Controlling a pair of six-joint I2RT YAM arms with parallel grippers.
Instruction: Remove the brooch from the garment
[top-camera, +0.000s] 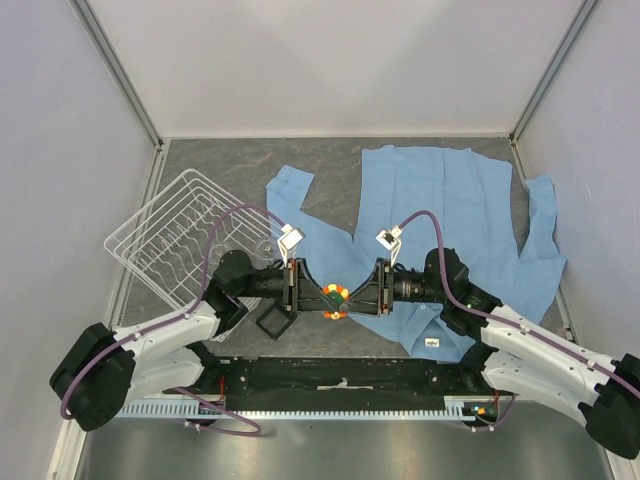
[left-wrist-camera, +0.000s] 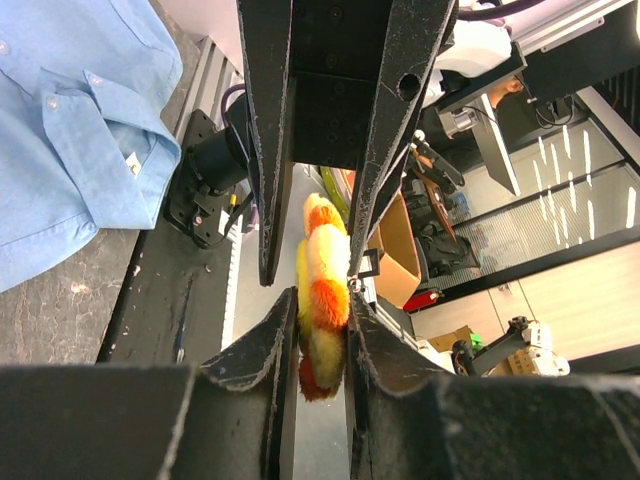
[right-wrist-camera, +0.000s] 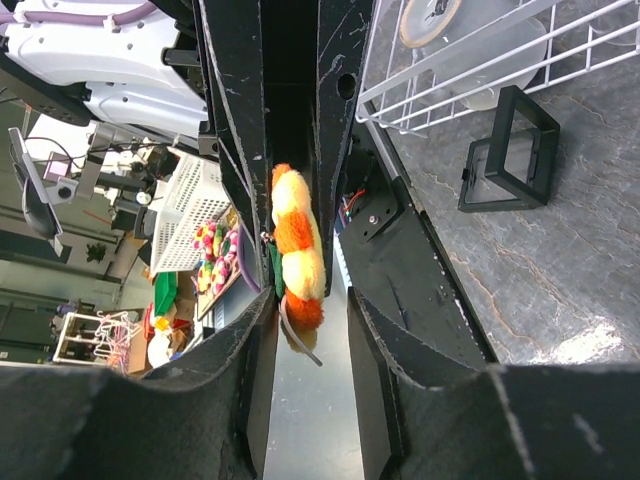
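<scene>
Left jaws are clenching the brooch (left-wrist-camera: 322, 300) edge-on, both sides pressing into its orange and yellow petals in the left wrist view. Right jaws are facing them tip to tip from the right. The flower is sitting in their slot too, but a sliver of gap is showing on one side, so I cannot tell whether they are gripping.

The brooch is hanging between the two arms over the near middle of the worktop (top-camera: 220, 170), just left of the garment (top-camera: 450, 210), and no cloth is showing around it in either wrist view. I am judging it to be free of the shirt.

It is looking light and plush, likely to squash and slip if pinched by the petals alone. The thin grey pin (right-wrist-camera: 300, 345) at its back is probably offering the stiffer, surer hold.

The garment is lying spread over the right and far side, thin and limp. Further left, a black square frame (top-camera: 272, 320) and a wire rack (top-camera: 180, 240) are sitting on the worktop.
</scene>
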